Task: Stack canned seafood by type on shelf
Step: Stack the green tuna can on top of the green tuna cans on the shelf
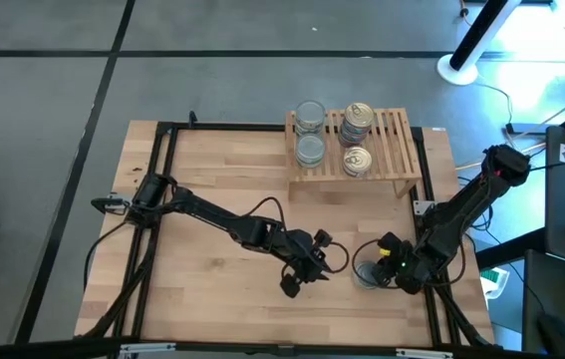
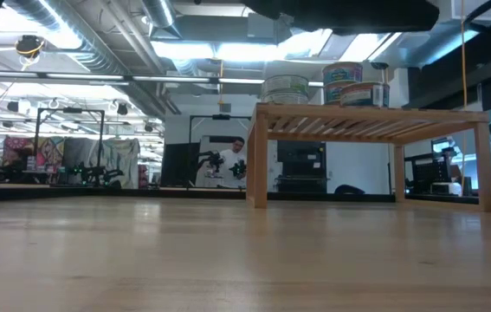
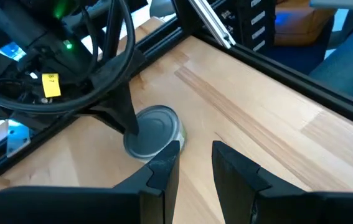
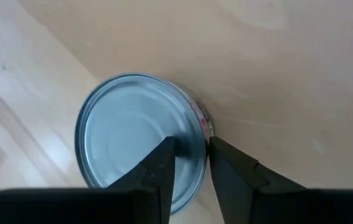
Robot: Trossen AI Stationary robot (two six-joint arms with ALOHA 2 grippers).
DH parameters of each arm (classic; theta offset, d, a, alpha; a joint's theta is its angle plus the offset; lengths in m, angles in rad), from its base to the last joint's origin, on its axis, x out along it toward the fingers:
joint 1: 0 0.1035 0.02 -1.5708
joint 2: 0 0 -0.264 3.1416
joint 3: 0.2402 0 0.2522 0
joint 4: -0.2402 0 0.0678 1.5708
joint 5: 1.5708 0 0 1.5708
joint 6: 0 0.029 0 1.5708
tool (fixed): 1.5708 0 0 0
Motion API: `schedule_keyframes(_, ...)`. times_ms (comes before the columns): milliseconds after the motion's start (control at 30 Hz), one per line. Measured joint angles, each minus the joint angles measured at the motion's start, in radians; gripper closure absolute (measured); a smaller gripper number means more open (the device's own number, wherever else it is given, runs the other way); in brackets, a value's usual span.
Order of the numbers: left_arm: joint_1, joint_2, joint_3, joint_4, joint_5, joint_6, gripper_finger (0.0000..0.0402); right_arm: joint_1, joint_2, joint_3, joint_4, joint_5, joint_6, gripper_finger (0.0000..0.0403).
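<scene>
A silver-topped can [image 1: 366, 271] stands upright on the plank table near its front right, also seen in the right wrist view [image 4: 132, 137] and the left wrist view [image 3: 156, 127]. My right gripper [image 1: 380, 265] [image 4: 192, 152] is part open over it. My left gripper [image 1: 327, 261] [image 3: 195, 155] is open and empty, just left of that can and not touching it. The wooden shelf [image 1: 392, 140] [image 2: 366, 117] stands at the far edge. It carries two silver-topped cans [image 1: 310, 132] on its left part and gold-topped cans [image 1: 358, 120] beside them, some stacked. My right gripper is over the can's rim on one side, not yet gripping it. One finger [image 4: 160, 165] lies over the silver top and the other [image 4: 232, 168] is outside the wall. The fingers point down from above. The can sits upright with its base on the table.
The black frame rail [image 3: 276, 59] runs along the table's edge beside the can. The right part of the shelf's top [image 1: 400, 125] is bare slats. Open tabletop [image 1: 222, 170] lies between the arms and the shelf. A person [image 2: 232, 160] sits far off in the room behind.
</scene>
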Motion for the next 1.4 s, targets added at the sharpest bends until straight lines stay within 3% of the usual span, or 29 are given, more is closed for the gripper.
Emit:
schedule_keyframes(500,-0.014,0.060,0.000,0.016,0.000,0.012,0.0312,0.000,0.104,0.000,0.201,0.037,0.014,0.0304)
schedule_keyframes(767,-0.030,0.143,0.000,0.175,0.000,0.099,0.0309,0.000,0.107,-0.002,0.196,0.086,0.088,0.0304)
schedule_keyframes(1000,-0.035,0.218,0.000,0.298,-0.021,0.111,0.0259,0.000,0.106,-0.002,0.183,0.086,0.124,0.0304)
schedule_keyframes(1200,-0.030,0.253,0.000,0.305,-0.023,0.094,0.0208,0.000,0.106,-0.002,0.166,0.087,0.156,0.0304)
schedule_keyframes(1400,-0.019,0.305,0.001,0.388,-0.024,0.111,0.0192,0.000,0.106,-0.002,0.173,0.092,0.172,0.0304)
